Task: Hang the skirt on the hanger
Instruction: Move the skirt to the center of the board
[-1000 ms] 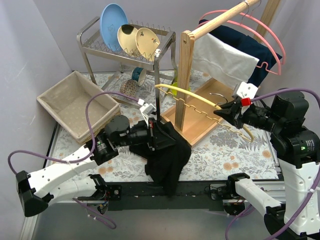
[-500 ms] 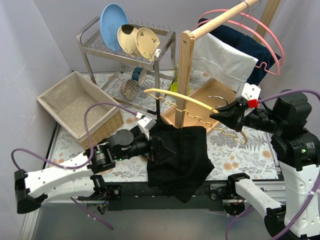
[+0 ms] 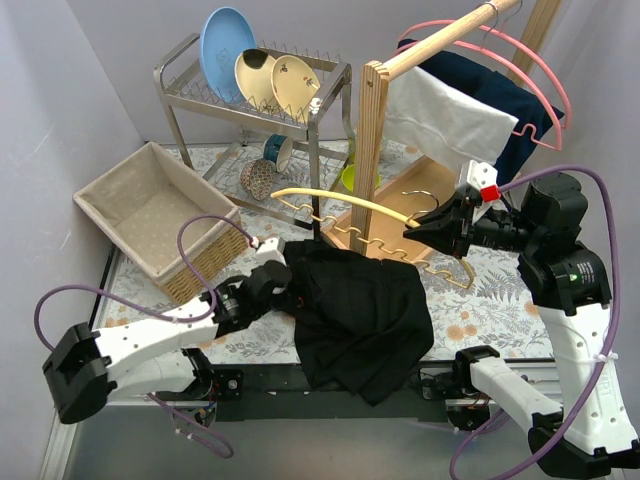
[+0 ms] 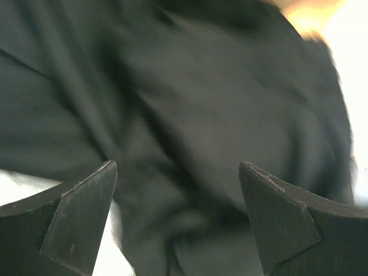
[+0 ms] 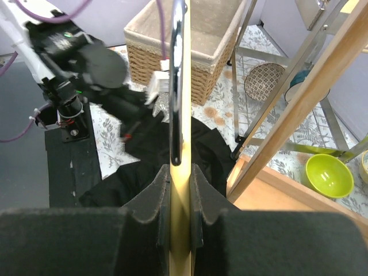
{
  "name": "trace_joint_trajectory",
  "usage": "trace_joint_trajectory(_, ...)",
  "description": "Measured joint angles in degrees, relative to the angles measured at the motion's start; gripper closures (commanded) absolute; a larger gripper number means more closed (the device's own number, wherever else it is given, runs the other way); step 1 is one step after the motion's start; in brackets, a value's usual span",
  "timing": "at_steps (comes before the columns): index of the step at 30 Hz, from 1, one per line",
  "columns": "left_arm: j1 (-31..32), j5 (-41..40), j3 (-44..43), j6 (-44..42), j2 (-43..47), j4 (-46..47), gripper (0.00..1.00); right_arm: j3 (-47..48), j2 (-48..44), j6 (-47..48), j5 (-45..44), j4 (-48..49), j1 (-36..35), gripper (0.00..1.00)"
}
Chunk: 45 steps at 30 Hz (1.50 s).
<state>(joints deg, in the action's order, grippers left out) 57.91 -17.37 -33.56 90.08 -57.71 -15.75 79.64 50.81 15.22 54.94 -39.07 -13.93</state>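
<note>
My left gripper (image 4: 175,167) gapes wide over the skirt (image 3: 360,310), probably loose, at the table's (image 3: 470,300) near edge, so I should pinch one hem while my right gripper (image 3: 425,228) clamps the hanger (image 3: 330,198).

Lilac walls (image 3: 90,60) close round my bench (image 3: 505,300) (floral-patterned top); a metal dish rack (image 3: 235,108) stands at eleven o'clock, a wooden clothes stand (image 3: 368,150) at one o'clock.

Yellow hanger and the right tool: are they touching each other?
Touching. The right wrist view shows the yellow hanger clamped between the two fingers of the right tool, with no gap on either side.
</note>
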Motion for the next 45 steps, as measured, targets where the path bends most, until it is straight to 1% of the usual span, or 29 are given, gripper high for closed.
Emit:
trace_joint_trajectory(3,-8.7,1.2,-0.1,1.2,-4.9,3.1,0.15,-1.5,-1.6,-0.2,0.0,0.8,0.0,0.99)
trace_joint_trajectory(6,-14.0,2.6,-0.1,1.4,-5.4,7.1,0.18,-2.7,-2.6,-0.1,-0.1,1.2,0.0,0.99)
trace_joint_trajectory(7,-15.4,3.6,-0.1,1.5,-5.6,8.6,0.22,-3.1,-2.9,-0.1,-0.2,1.2,0.0,0.99)
trace_joint_trajectory(8,-16.6,4.5,-0.1,1.5,-6.1,10.1,0.22,-3.7,-3.2,-0.1,-0.2,1.5,0.0,0.99)
trace_joint_trajectory(9,-17.9,5.5,-0.2,1.5,-6.8,11.4,0.25,-3.9,-3.3,-0.1,-0.2,1.5,0.0,0.99)
trace_joint_trajectory(10,-19.2,6.7,-0.3,1.4,-7.8,12.6,0.30,-4.1,-3.4,-0.1,-0.2,1.7,0.0,0.99)
trace_joint_trajectory(14,-22.9,11.7,-2.0,1.0,-14.2,16.2,0.42,-4.5,-3.5,-0.1,-0.2,1.8,0.0,0.99)
trace_joint_trajectory(17,-23.8,14.7,-4.0,-0.2,-18.2,16.8,0.48,-4.6,-3.6,0.0,-0.4,1.8,0.0,0.99)
trace_joint_trajectory(20,-23.8,16.8,-5.0,-1.8,-19.8,17.0,0.52,-5.4,-4.1,0.1,-0.4,1.9,0.0,0.99)
trace_joint_trajectory(21,-23.8,17.3,-5.2,-2.3,-20.2,16.9,0.57,-5.6,-4.2,0.1,-0.4,1.9,0.0,0.99)
trace_joint_trajectory(24,-24.1,19.0,-5.8,-3.8,-21.5,16.8,0.66,-5.6,-4.3,0.1,-0.4,1.9,0.0,0.99)
trace_joint_trajectory(26,-24.1,20.2,-6.0,-4.6,-22.4,16.2,0.66,-5.6,-4.3,0.1,-0.4,1.9,0.0,0.99)
trace_joint_trajectory(30,-24.1,21.7,-6.7,-6.2,-23.6,14.0,0.73,-5.6,-4.4,0.1,-0.4,1.9,0.0,0.99)
trace_joint_trajectory(31,-24.1,21.9,-6.8,-6.6,-23.7,13.2,0.81,-5.6,-4.4,0.1,-0.3,1.9,0.0,0.99)
trace_joint_trajectory(32,-24.1,22.2,-7.0,-7.0,-23.7,12.6,0.86,-5.6,-4.4,0.1,-0.3,1.9,0.0,0.99)
trace_joint_trajectory(34,-24.2,22.8,-7.4,-7.6,-23.7,11.6,1.00,-5.6,-4.4,0.1,-0.3,1.9,0.0,0.99)
trace_joint_trajectory(39,-24.3,24.1,-8.0,-9.2,-21.3,8.8,1.00,-5.6,-4.6,0.2,-0.3,1.9,0.0,0.99)
trace_joint_trajectory(42,-24.4,24.5,-10.0,-10.4,-15.6,3.8,1.00,-5.5,-4.7,1.0,-0.4,1.6,0.0,0.99)
trace_joint_trajectory(45,-24.3,24.9,-16.1,-12.8,-8.5,-3.6,1.00,-4.0,-4.4,1.7,-0.6,0.2,0.0,0.99)
